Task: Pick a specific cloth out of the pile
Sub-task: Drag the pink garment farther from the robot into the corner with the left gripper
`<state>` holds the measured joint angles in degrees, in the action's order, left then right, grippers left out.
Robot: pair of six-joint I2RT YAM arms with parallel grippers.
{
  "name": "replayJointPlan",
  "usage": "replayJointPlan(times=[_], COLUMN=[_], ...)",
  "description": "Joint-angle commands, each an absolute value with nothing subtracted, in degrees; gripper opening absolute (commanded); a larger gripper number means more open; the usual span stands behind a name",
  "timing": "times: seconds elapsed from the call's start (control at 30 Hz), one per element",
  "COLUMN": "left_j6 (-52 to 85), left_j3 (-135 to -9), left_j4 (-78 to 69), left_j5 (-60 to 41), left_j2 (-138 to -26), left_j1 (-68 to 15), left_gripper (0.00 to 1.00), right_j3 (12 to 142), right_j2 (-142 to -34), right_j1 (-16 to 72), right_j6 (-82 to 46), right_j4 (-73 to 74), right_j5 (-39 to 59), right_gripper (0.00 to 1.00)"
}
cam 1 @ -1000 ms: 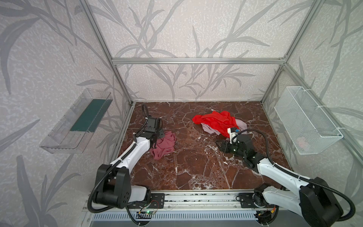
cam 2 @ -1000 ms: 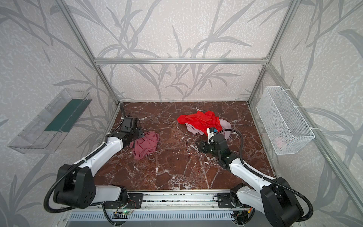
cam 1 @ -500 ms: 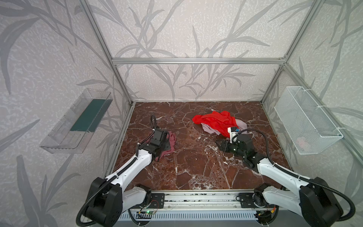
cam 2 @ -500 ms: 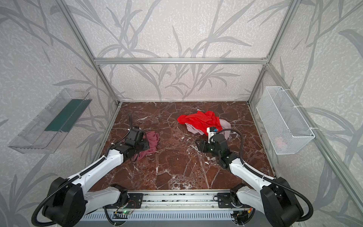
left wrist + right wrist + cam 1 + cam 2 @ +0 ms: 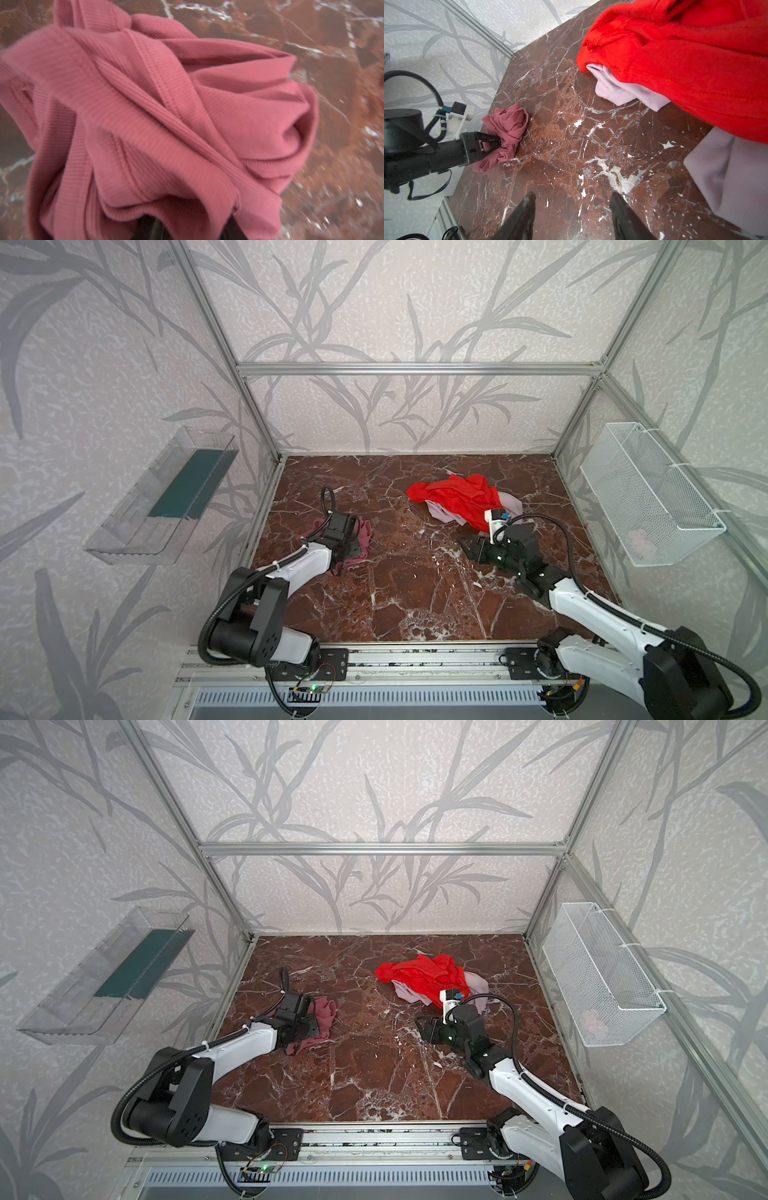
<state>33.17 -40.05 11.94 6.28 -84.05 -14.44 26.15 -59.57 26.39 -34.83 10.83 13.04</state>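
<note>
The cloth, a dusty-rose ribbed piece, lies bunched on the marble floor at the left, apart from the pile. My left gripper is shut on its near edge. The cloth fills the left wrist view and hides the fingertips. In the right wrist view the cloth wraps round those fingers. The pile is a bright red cloth over a pale lilac one. My right gripper hovers open over bare floor just in front of the pile.
A white wire basket hangs on the right wall with something pale pink inside. A clear plastic shelf hangs on the left wall. Aluminium frame posts mark the floor's corners, and a metal rail runs along the front edge.
My left gripper swung from the wall side onto the cloth and closed on it, gathering it into a tighter bunch. The right arm has barely moved.
</note>
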Motion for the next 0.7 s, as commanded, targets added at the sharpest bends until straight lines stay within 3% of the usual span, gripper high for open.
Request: replayJointPlan(times=[0.0,0.67], left_j6=[33.02,30.27], left_j3=[-44.16,-63.29], left_j4=[10.86,11.72], left_j5=[5.36,0.29], left_j2=[-86.88,-102.84], left_j1=[-12.22,3.72], left_gripper=[0.33,0.32], right_j3=[27.87,33.41], right_j2=[-57.61,-57.77], right_j1=[26.19,26.18], right_j6=[-32.67,-30.94], right_j4=[6.56,0.07], right_j5=[11.35,12.00], right_gripper=[0.58,0.58])
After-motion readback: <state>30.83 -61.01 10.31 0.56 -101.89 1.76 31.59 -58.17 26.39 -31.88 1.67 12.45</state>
